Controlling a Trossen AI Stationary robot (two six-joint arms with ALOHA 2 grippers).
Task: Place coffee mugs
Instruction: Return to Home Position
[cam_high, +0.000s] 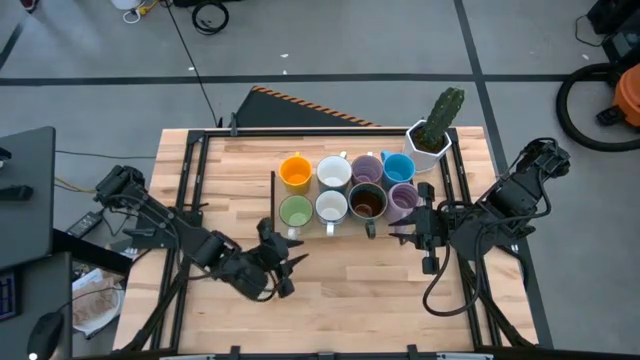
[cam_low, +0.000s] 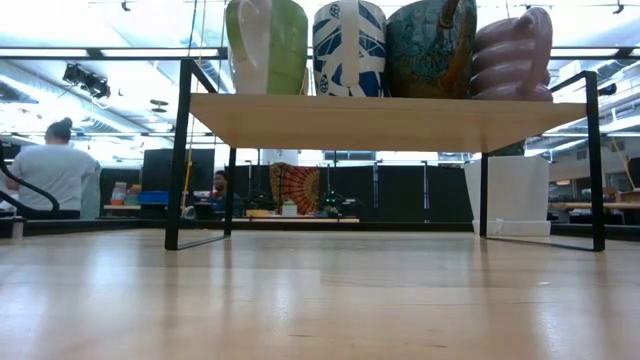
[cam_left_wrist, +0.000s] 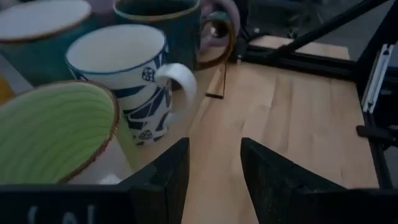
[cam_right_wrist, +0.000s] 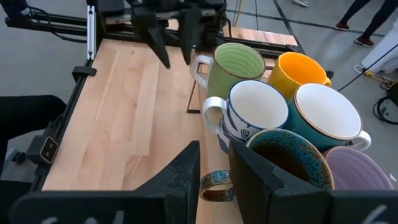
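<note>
Eight mugs stand in two rows on a raised wooden shelf (cam_low: 380, 120). The far row holds orange (cam_high: 295, 171), white (cam_high: 333, 172), lavender (cam_high: 367, 168) and blue (cam_high: 398, 166). The near row holds green (cam_high: 295, 211), white patterned (cam_high: 331, 207), dark brown (cam_high: 367, 203) and lavender (cam_high: 402, 200). My left gripper (cam_high: 276, 246) is open on the near side of the green mug (cam_left_wrist: 53, 134), touching nothing. My right gripper (cam_high: 392, 226) is at the dark mug (cam_right_wrist: 289, 158), part open near its handle. My right gripper (cam_right_wrist: 214, 177) has the dark mug's ring handle (cam_right_wrist: 216, 185) just beyond its two fingers. It comes slanting down from the table's right and near side. The mug stands upright on the shelf between the white patterned mug (cam_right_wrist: 255, 112) and the lavender one.
A white faceted pot with a cactus (cam_high: 432, 135) stands at the table's far right corner. The shelf's black legs (cam_low: 178, 155) reach down to the table. Bare wood lies on the near half of the table (cam_high: 350, 300). A person (cam_low: 55, 170) sits in the room behind.
</note>
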